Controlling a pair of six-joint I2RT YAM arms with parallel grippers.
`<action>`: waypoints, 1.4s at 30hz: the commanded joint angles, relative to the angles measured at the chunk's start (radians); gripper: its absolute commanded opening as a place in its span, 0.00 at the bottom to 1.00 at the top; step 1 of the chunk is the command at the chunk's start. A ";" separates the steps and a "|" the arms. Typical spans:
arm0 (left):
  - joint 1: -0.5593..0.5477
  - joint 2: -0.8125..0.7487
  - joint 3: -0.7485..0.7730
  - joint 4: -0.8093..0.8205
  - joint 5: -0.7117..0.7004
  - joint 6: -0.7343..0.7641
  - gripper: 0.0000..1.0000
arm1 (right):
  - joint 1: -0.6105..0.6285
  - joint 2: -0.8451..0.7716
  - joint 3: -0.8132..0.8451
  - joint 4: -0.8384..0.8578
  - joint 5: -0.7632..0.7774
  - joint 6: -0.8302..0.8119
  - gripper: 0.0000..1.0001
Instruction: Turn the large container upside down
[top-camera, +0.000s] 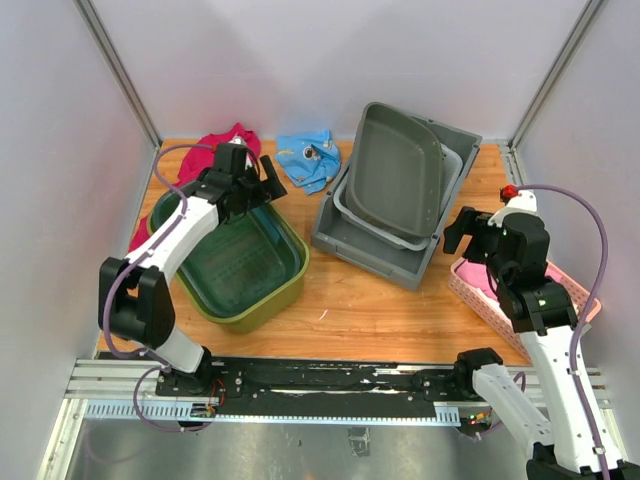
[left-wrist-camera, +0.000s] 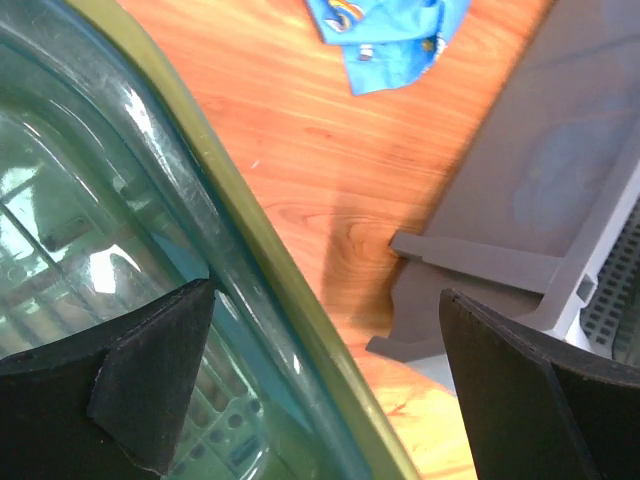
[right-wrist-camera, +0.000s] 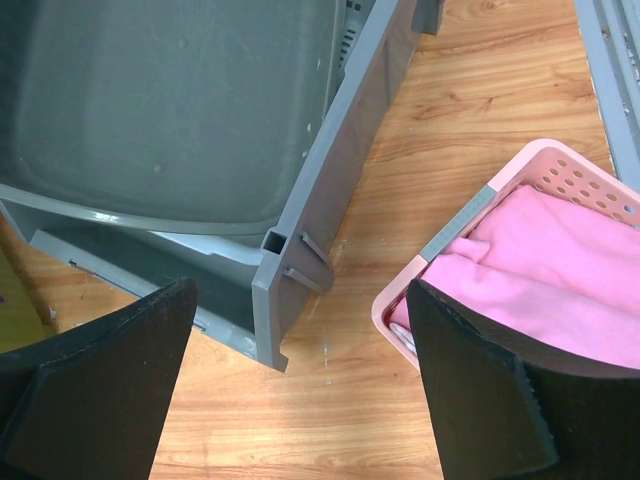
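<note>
On the left half of the wooden table (top-camera: 370, 300), the large green container (top-camera: 270, 300) is shown standing upright, open side up, its ribbed floor visible through the translucent wall. The left gripper (top-camera: 264, 180) is held at its far right rim with the fingers spread wide and nothing grasped. In the left wrist view the olive rim (left-wrist-camera: 240, 230) is seen passing between the fingers of the left gripper (left-wrist-camera: 322, 295), one over the container's interior, the other above the corner of the grey crate (left-wrist-camera: 560, 180); contact with the rim cannot be judged. The right gripper (top-camera: 458, 228) is likewise held wide open and empty, between the grey crate (top-camera: 370, 250) and the pink basket (top-camera: 470, 290), which is filled with pink cloth (right-wrist-camera: 560, 270). A smaller grey tub (top-camera: 395, 175) is shown tilted inside the crate. A coloured print is carried by the blue cloth (top-camera: 305, 160), but it cannot be read. The red cloth (top-camera: 225, 140) is partly hidden behind the left arm, and the container's near end is cut off in the wrist view.
</note>
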 joint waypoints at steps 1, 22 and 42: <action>-0.001 0.060 0.057 0.168 0.214 0.108 0.99 | 0.020 -0.020 0.007 -0.033 0.025 -0.022 0.88; 0.070 0.169 0.629 -0.337 -0.141 0.227 0.99 | 0.020 0.004 -0.014 -0.058 -0.003 0.035 0.88; -0.036 0.307 0.471 -0.195 -0.032 0.016 0.99 | 0.020 0.031 -0.006 -0.050 -0.020 0.026 0.87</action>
